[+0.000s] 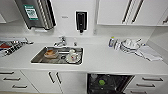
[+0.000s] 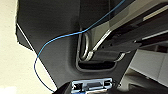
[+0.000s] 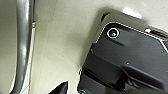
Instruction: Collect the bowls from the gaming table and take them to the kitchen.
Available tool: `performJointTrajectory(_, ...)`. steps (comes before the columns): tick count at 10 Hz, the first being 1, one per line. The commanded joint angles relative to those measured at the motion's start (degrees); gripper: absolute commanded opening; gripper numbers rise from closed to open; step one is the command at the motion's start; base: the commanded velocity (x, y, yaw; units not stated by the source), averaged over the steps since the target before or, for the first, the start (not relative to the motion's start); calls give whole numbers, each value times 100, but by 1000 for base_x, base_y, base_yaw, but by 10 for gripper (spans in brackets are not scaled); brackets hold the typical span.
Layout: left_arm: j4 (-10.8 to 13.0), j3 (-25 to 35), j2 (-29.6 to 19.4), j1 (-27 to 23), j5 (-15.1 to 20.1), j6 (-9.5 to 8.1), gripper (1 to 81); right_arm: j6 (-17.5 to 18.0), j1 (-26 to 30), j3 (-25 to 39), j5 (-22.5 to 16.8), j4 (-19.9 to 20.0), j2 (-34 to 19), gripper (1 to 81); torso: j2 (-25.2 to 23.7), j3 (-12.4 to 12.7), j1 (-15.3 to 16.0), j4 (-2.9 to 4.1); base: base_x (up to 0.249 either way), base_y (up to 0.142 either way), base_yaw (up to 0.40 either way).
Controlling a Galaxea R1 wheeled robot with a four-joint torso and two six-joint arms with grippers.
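The robot faces the kitchen tabletop (image 1: 105, 60); a green bowl (image 1: 101, 82) sits in the open dishwasher (image 1: 107, 83) below its front edge. I cannot tell either tool's state.

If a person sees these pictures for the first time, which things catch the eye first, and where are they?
The steel sink set in the white countertop draws the eye first, with dishes lying in it. Below the counter the dishwasher stands open, with a lime-green bowl inside. A stack of dishes sits at the countertop's right.
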Motion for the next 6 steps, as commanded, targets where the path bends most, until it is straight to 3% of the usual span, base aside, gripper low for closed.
performJointTrajectory(1, -21, 23, -11, 80, 358, 6, 811, 27, 497, -67, -299, 611, -202, 811, -551, 0, 356, 0, 0, 0, 0)
performJointTrajectory(6, -21, 23, -20, 80, 366, -3, 811, 27, 708, -452, -185, 1208, 131, 811, -1581, 7, 999, 0, 0, 0, 0)
